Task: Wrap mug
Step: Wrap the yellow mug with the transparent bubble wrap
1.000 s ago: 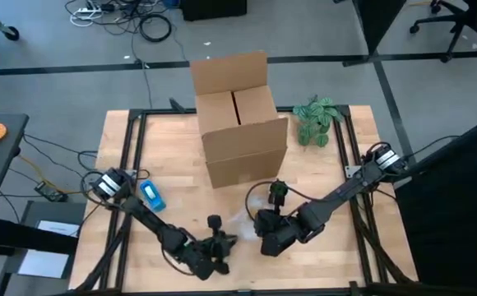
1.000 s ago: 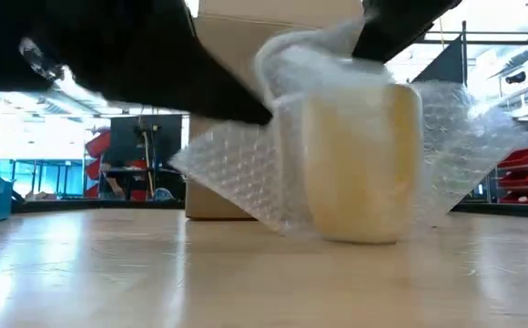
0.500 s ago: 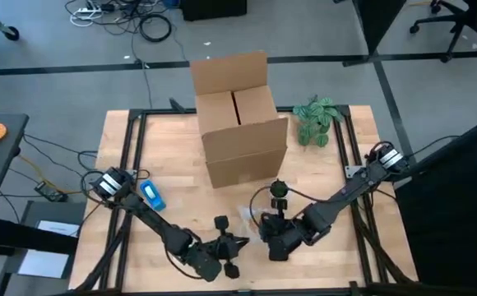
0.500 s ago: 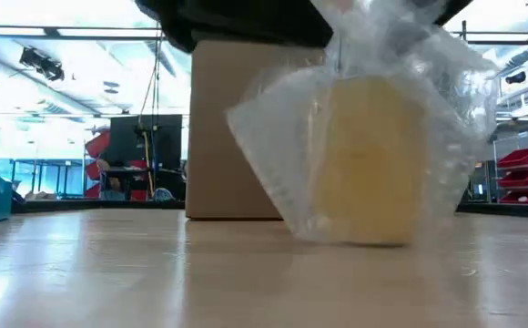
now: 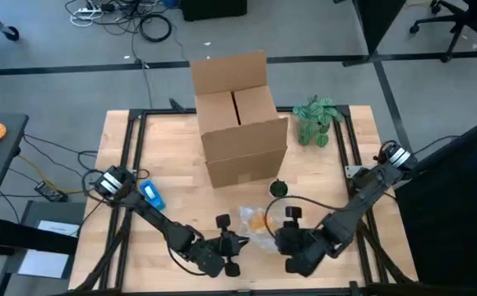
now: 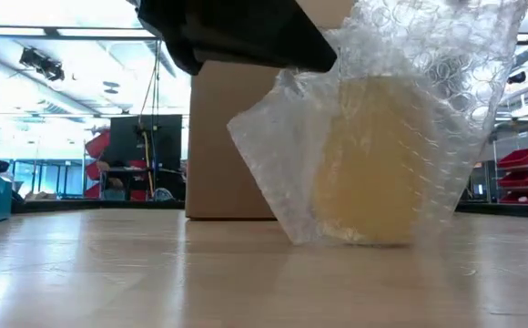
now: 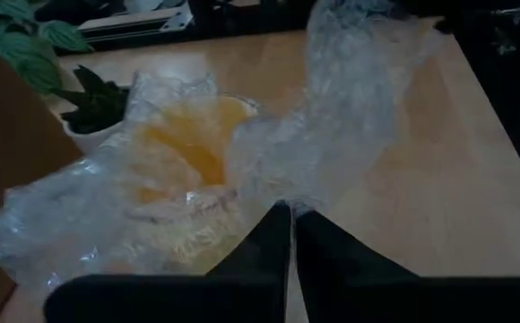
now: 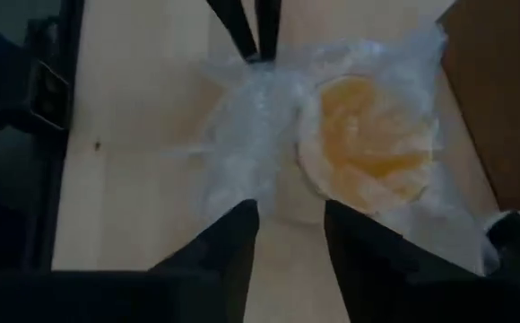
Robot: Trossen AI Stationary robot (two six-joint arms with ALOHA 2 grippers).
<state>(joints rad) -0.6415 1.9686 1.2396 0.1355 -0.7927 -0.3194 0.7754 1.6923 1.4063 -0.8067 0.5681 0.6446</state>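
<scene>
Mug, yellow and upright, sits near the front edge of our surface, in front of the cardboard box and loosely swathed in bubble wrap. Our left gripper is low beside it on its left, fingers pressed together on an edge of the wrap. Our right gripper hangs just off the mug's front-right with its fingers spread and holding nothing, while a small potted plant stands by the back right corner.
</scene>
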